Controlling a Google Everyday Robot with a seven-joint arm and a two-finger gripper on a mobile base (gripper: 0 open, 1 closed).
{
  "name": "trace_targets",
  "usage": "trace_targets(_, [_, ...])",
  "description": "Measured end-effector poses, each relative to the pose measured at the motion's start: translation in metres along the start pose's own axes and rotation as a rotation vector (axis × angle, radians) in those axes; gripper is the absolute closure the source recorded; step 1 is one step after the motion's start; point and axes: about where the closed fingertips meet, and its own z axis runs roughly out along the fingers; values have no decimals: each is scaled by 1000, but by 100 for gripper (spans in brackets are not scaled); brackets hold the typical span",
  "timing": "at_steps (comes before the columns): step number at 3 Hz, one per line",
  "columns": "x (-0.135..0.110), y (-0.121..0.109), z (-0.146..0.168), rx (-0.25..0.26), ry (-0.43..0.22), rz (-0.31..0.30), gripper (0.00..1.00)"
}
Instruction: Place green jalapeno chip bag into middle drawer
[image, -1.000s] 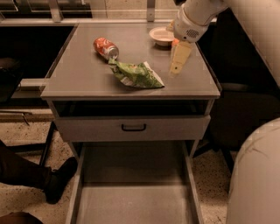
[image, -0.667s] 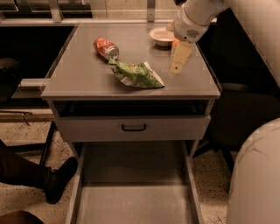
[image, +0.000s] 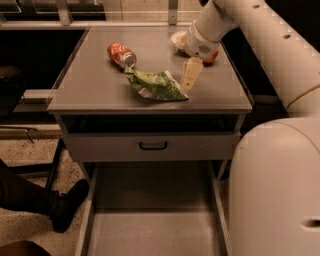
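The green jalapeno chip bag (image: 157, 85) lies crumpled on the grey cabinet top (image: 95, 85), near its front middle. My gripper (image: 191, 75) hangs from the white arm just right of the bag, close to its right edge and low over the top. It holds nothing that I can see. The middle drawer (image: 155, 225) is pulled out below, at the bottom of the view; its grey floor is bare.
A red soda can (image: 121, 54) lies on its side behind and left of the bag. A white bowl (image: 178, 39) and an orange object (image: 213, 56) sit at the back right. A shut drawer front with a black handle (image: 152, 146) is above the open drawer. A person's dark shoe (image: 67, 205) is at the left.
My gripper has moved left and a little down, closer to the bag's right edge. The bag and the can have not moved.
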Motion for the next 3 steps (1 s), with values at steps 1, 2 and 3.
trace_targets(1, [-9,-4,37,-64,-30,-17,0])
trace_targets(2, [-24,6,50,-139,-47,7,19])
trace_targets(3, [-25,7,51,-145,-47,10,42])
